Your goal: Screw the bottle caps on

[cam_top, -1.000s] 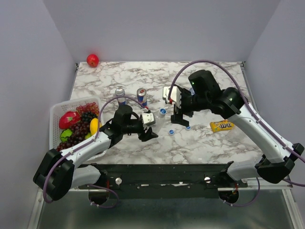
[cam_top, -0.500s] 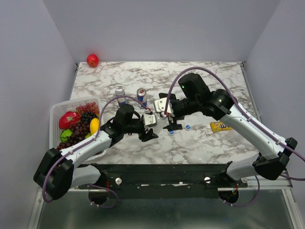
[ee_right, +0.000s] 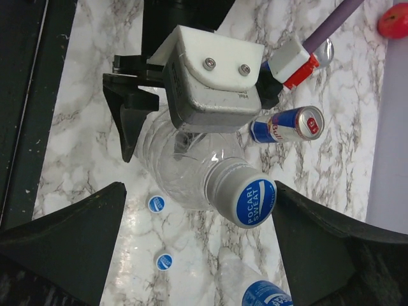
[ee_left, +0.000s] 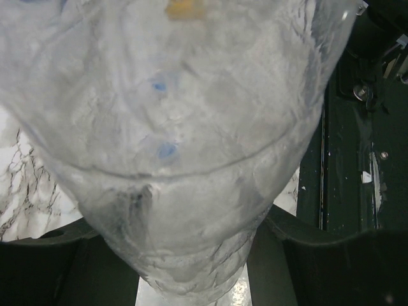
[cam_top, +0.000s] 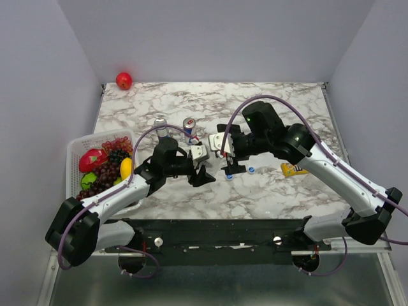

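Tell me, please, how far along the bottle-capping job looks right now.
Done: a blue cap sits on the neck of the clear bottle, though its tightness cannot be judged. In hand: the left gripper is shut on that bottle while the right gripper stands open around the cap. Left: two loose caps lie on the marble table, and another bottle shows at the right wrist view's lower edge.

Over 1 s I swung the right gripper (cam_top: pixel 228 167) in to the bottle (ee_right: pixel 185 175); its spread fingers now straddle the cap (ee_right: pixel 254 201).
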{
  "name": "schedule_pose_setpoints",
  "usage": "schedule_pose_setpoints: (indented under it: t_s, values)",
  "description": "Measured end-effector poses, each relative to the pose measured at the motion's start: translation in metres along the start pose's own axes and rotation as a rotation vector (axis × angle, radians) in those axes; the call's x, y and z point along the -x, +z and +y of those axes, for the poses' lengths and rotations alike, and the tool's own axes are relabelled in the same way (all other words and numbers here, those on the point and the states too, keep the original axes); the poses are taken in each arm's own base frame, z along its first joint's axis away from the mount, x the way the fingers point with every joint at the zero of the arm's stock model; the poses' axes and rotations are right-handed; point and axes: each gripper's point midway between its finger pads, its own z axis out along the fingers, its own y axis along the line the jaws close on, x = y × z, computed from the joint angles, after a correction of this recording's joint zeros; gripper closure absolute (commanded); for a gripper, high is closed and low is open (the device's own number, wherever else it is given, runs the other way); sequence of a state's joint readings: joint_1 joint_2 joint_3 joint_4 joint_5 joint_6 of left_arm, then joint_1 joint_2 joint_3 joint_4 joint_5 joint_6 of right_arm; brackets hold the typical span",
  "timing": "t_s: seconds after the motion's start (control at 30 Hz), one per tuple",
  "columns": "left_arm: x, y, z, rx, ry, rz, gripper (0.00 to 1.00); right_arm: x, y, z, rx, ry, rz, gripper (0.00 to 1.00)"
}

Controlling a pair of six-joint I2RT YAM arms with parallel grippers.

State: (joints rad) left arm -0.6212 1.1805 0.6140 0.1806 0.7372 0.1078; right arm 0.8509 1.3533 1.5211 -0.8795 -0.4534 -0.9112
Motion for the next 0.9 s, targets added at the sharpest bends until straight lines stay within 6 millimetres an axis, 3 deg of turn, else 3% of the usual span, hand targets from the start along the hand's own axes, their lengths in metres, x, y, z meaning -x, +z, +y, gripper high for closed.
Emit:
schedule_pose_setpoints:
  t_s: [0.2,0.3,0.4,0.5,0.63,0.73,0.9]
  values:
    - [0.0,0.0,-0.001,0.002,-0.044,-0.009,1.0,-0.013,-0.008,0.003,-0.05,0.068,0.053,0.0]
    - [0.004,-0.003,0.009,0.04,-0.071,-0.028,1.0,-0.029,-0.018,0.028,-0.008,0.148,0.115,0.02]
    - [0.006,-0.005,0.016,0.07,-0.072,-0.036,1.0,-0.035,-0.026,0.036,0.002,0.205,0.149,0.06]
    - [0.002,-0.005,0.017,0.067,-0.014,-0.02,1.0,-0.033,-0.038,0.025,-0.032,0.243,0.156,0.13]
    - [-0.02,-0.009,0.018,0.045,0.114,0.075,1.0,-0.012,-0.051,-0.003,-0.109,0.179,0.09,0.18]
    - [-0.029,-0.01,0.019,0.018,0.22,0.146,1.0,-0.003,-0.051,-0.006,-0.097,0.08,0.055,0.18]
    - [-0.025,-0.011,0.02,-0.014,0.346,0.194,1.0,-0.001,-0.039,-0.001,-0.031,-0.061,0.045,0.21]
